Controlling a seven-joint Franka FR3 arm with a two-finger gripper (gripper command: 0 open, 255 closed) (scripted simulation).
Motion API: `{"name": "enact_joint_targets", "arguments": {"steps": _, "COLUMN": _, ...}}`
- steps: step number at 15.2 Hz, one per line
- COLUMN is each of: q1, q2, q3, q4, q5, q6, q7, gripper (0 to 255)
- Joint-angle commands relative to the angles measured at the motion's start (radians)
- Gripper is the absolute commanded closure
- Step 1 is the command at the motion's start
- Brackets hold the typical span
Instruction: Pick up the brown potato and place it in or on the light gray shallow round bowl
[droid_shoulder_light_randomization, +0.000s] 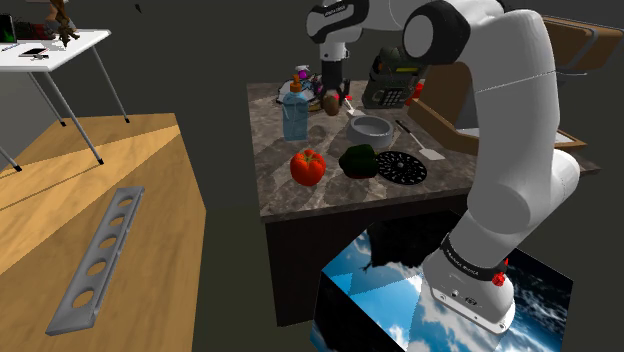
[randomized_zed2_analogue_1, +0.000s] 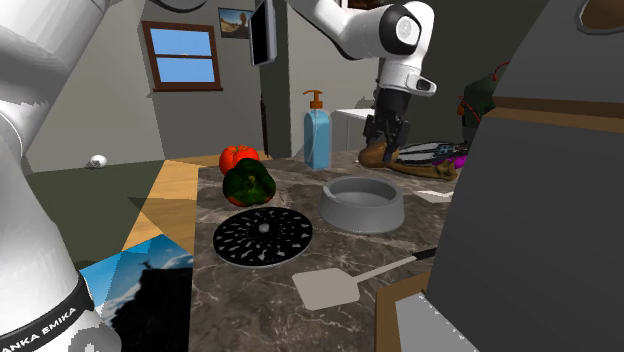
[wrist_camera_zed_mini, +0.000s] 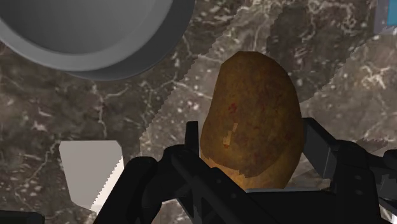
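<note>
While the gripper (wrist_camera_zed_mini: 249, 149) clasps the brown potato (wrist_camera_zed_mini: 251, 108) on both sides, far back on the marble counter (droid_shoulder_light_randomization: 290, 190), you are in the grasp step. Next, lift it straight, carry it above the grey bowl (randomized_zed2_analogue_1: 362, 205) just beside it, and release.

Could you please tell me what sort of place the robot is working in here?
Most likely a home kitchen: a marbled counter with a tomato, a green pepper, a brown potato, a grey bowl and a spatula, plus a soap dispenser and a window in the wall behind.
</note>
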Motion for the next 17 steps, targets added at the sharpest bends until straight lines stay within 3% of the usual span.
{"name": "enact_joint_targets", "arguments": {"steps": 1, "q1": -0.001, "q2": -0.005, "q3": -0.001, "q4": 0.019, "q5": -0.001, "q6": -0.024, "q7": 0.001, "gripper": 255}}
{"name": "enact_joint_targets", "arguments": {"steps": 15, "q1": -0.009, "q2": -0.015, "q3": -0.002, "q4": 0.191, "q5": -0.004, "q6": -0.206, "q7": 0.010, "gripper": 255}}
{"name": "enact_joint_targets", "arguments": {"steps": 16, "q1": -0.009, "q2": -0.015, "q3": -0.002, "q4": 0.191, "q5": -0.004, "q6": -0.206, "q7": 0.010, "gripper": 255}}
{"name": "enact_joint_targets", "arguments": {"steps": 17, "q1": -0.009, "q2": -0.069, "q3": -0.007, "q4": 0.105, "q5": -0.009, "q6": -0.174, "q7": -0.001, "gripper": 255}}
